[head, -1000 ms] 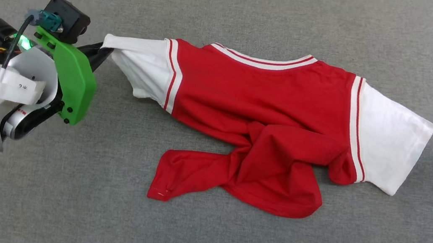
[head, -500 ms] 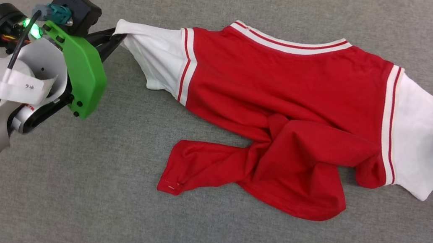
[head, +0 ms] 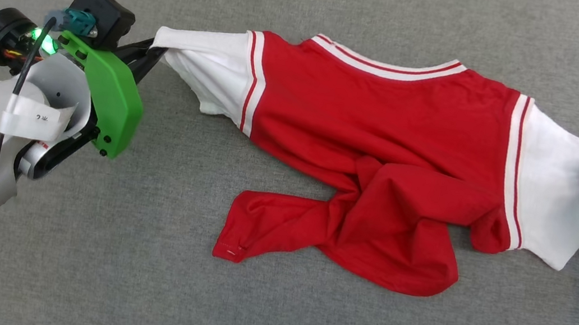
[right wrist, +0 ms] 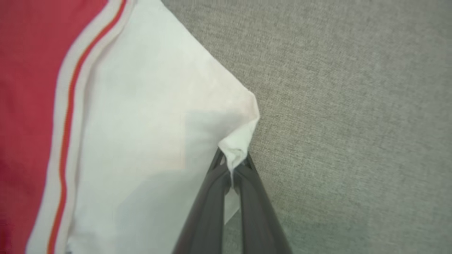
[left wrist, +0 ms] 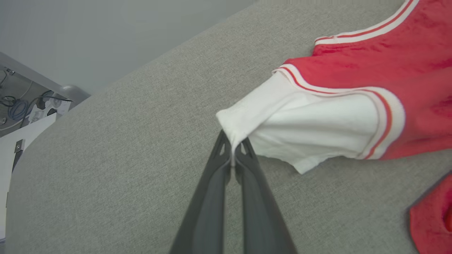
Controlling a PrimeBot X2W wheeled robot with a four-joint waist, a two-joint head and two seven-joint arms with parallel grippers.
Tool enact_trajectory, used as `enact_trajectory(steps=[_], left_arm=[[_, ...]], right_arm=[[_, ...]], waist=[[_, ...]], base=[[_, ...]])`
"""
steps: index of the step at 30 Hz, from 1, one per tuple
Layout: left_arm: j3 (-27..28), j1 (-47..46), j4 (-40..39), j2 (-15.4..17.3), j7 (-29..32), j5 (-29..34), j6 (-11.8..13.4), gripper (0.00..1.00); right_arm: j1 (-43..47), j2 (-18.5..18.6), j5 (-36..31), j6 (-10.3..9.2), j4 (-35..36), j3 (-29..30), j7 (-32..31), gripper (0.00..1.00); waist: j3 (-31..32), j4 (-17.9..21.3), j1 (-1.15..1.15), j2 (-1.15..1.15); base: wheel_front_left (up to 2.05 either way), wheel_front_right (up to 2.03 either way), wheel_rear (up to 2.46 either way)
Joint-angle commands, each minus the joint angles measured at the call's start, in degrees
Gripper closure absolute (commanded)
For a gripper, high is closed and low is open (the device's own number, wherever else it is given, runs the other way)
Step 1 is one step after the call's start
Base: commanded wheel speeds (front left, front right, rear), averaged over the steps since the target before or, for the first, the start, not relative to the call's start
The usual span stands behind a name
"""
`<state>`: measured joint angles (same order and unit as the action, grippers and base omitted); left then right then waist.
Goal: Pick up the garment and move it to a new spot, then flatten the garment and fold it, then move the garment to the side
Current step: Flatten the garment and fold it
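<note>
Dark fingers of the left end effector (left wrist: 233, 148) are pinched shut on the outer corner of a white sleeve (head: 206, 68), far to the left of the striped collar (head: 388, 63). The right end effector (right wrist: 232, 162) is likewise clamped on a small bunched corner of the other white sleeve (head: 552, 188), far to the right of the collar.

A second ago the right end effector stood apart from the cloth, out beyond that sleeve. It has since come in and closed on the corner. The left one has kept its hold throughout. With both sleeve ends held, the red shirt (head: 385, 125) looks ready to be lifted or pulled taut between the two arms.

The shirt lies on a grey woven surface (head: 267, 318). Its long axis runs sleeve to sleeve, left to right across the head view, dipping slightly towards the right. The collar points away from the robot. Below the collar, nearer the robot, the lower body of the shirt is twisted into a crumpled heap (head: 370, 236), with one hem corner (head: 229, 250) trailing out down and to the left of the collar. Flattening is not yet done, and that twist would have to come out before any fold.
</note>
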<state>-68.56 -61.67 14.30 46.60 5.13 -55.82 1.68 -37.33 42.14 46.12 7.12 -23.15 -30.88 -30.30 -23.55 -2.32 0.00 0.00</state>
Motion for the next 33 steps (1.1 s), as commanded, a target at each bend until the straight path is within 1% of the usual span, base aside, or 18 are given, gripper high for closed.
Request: enact_trajectory(steps=[1, 6, 9, 14, 19, 26, 29, 33], left_arm=[[0.1, 0.5, 0.3, -0.2, -0.8, 0.1, 0.0, 1.0], [0.7, 0.5, 0.0, 0.1, -3.2, 0.7, 0.4, 1.0], [1.4, 0.3, -1.0, 0.4, -4.6, 1.1, 1.0, 1.0], [2.5, -1.2, -4.4, 2.0, -6.3, 2.7, 2.4, 1.0], [4.0, -4.0, -8.5, 3.3, -7.0, 4.5, 3.9, 1.0], [6.9, -9.5, -11.3, 3.6, -7.5, 6.7, 5.7, 1.0], [7.7, -11.5, -11.1, 2.8, -7.8, 7.2, 5.9, 1.0], [8.5, -14.3, -9.3, 1.1, -8.1, 7.9, 5.5, 1.0]], right_arm=[[0.6, -0.5, 0.7, 0.36, -0.6, -0.1, 1.9, 1.0], [-0.5, 1.1, 1.3, 0.36, 1.9, 1.7, 9.2, 1.0], [-0.8, 2.5, 1.8, 0.36, 3.6, 2.8, 11.3, 1.0], [-1.2, 4.5, 1.5, 0.36, 7.1, 5.4, 14.8, 1.0], [-1.9, 5.4, 1.3, 0.36, 11.0, 8.6, 16.7, 1.0], [-5.2, 4.5, -0.9, 0.36, 16.2, 13.5, 17.2, 1.0], [-7.0, 3.8, -2.1, 0.36, 17.0, 14.5, 16.7, 1.0], [-10.8, 1.7, -3.2, 0.36, 16.9, 15.0, 15.5, 1.0]], waist=[[2.2, 0.8, 0.0, 0.0], [6.4, 1.4, 0.0, 0.0], [8.9, 1.7, 0.0, 0.0], [12.6, 1.8, 0.0, 0.0], [14.9, 1.6, 0.0, 0.0], [15.9, 1.8, 0.0, 0.0], [15.9, 2.1, 0.0, 0.0], [14.7, 2.5, 0.0, 0.0]], base=[[0.0, 0.0, 0.0], [0.0, 0.0, 0.0], [0.0, 0.0, 0.0], [0.0, 0.0, 0.0], [0.0, 0.0, 0.0], [0.0, 0.0, 0.0], [0.0, 0.0, 0.0], [0.0, 0.0, 0.0]])
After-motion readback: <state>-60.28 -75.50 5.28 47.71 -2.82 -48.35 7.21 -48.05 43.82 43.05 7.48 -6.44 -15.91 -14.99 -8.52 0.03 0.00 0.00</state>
